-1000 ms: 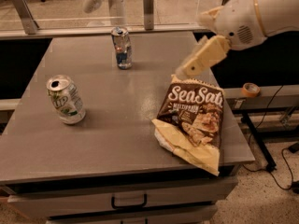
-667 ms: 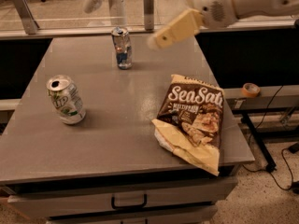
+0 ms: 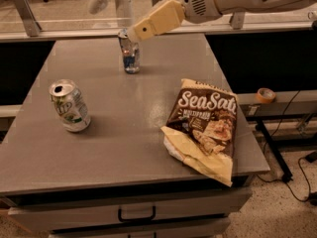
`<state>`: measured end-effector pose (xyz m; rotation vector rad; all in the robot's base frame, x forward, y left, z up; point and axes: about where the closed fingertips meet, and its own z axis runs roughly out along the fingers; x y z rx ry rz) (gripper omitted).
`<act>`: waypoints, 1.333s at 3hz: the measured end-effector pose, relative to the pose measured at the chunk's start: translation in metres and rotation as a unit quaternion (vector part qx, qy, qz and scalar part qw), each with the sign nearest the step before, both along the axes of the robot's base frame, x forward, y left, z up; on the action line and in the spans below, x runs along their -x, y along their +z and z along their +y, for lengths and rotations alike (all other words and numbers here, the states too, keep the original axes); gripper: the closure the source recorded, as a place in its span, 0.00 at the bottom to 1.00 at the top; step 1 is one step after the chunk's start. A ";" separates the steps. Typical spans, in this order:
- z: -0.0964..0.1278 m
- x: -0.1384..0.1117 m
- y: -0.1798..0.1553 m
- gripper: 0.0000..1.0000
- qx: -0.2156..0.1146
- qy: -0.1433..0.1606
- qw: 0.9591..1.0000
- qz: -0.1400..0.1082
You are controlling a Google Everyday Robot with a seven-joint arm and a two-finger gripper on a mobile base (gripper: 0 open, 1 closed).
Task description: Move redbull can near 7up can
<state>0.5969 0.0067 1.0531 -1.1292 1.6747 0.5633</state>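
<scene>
The redbull can is slim, silver and blue, and stands upright at the far middle of the grey table. The 7up can is wider, whitish with green lettering, and stands at the table's left, well apart from the redbull can. My gripper reaches in from the upper right on a white arm. Its tan tip is right over the top of the redbull can.
A brown and cream Sea Salt chip bag lies at the table's front right corner. A roll of tape sits on a lower ledge at the right. A drawer handle shows below the table's front edge.
My arm has swung left across the table, from above the chip bag to just over the redbull can. Both cans and the bag have stayed in place.
</scene>
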 end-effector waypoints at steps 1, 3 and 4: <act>0.019 -0.018 -0.045 0.00 -0.040 0.010 0.999 0.011; 0.048 -0.111 -0.113 0.00 -0.114 -0.028 0.993 -0.023; 0.067 -0.150 -0.133 0.18 -0.120 -0.027 0.992 -0.031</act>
